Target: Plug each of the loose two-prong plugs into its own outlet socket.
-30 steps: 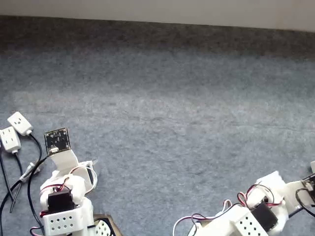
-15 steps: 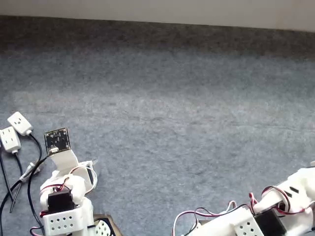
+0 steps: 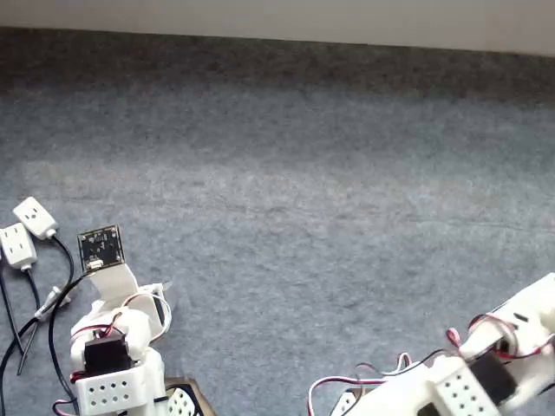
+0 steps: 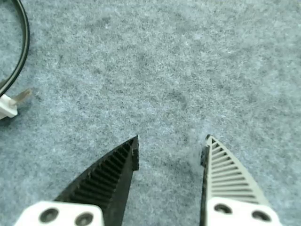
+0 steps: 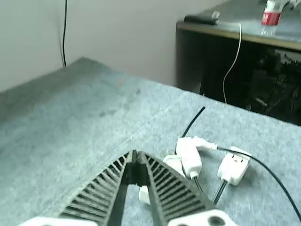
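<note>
Far left on table [image 3: 286, 173], two sockets [image 3: 35, 217] [image 3: 16, 245]

The grey table cover [image 3: 303, 173] is rough, matt felt-like cloth, the white outlet sockets [image 3: 35, 217] smooth plastic, their black cables [image 3: 62, 251] sleek, and the left gripper's [image 4: 171, 140] ribbed fingers [image 4: 113, 176] matt plastic.

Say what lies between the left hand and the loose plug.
Nothing but bare grey mat, in the left wrist view, between the left hand and plug.
</note>
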Action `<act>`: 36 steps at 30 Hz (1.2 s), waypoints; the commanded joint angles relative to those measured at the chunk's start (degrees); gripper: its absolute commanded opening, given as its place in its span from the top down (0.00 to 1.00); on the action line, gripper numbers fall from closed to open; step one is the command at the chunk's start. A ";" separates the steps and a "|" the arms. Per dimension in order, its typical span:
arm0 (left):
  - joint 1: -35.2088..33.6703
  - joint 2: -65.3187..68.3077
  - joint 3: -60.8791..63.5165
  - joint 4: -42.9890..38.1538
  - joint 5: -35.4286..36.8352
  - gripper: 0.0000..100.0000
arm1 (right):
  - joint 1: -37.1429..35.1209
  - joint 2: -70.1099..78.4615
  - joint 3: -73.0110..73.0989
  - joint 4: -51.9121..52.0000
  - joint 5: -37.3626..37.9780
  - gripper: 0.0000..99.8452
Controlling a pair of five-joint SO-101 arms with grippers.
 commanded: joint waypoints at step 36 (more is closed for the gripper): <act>-0.13 -0.31 0.75 0.18 0.26 0.77 | -4.97 108.18 -92.70 44.62 -11.25 0.76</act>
